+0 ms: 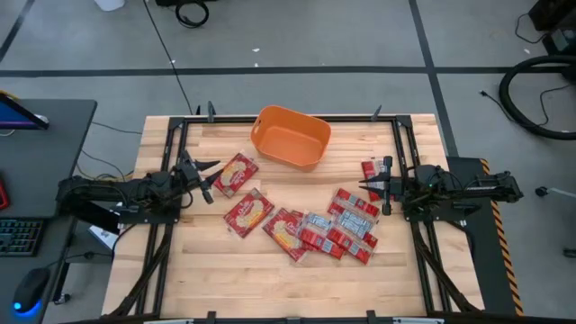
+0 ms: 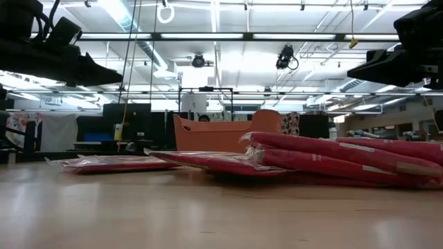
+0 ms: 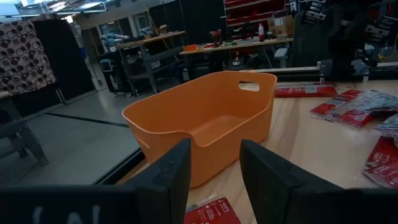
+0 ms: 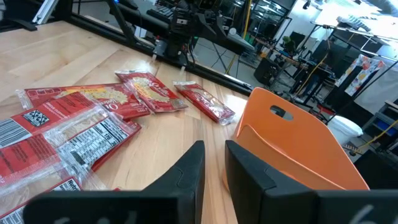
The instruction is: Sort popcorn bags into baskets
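Both grippers hang released and empty, left gripper (image 1: 205, 179) apart, right gripper (image 1: 387, 186) narrower; packets (image 1: 310, 227) lie unsorted on the surface (image 1: 252, 279), tub (image 1: 290, 138) awaits them

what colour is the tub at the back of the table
Plain orange: the smooth rounded plastic tub shows best in the left wrist view.
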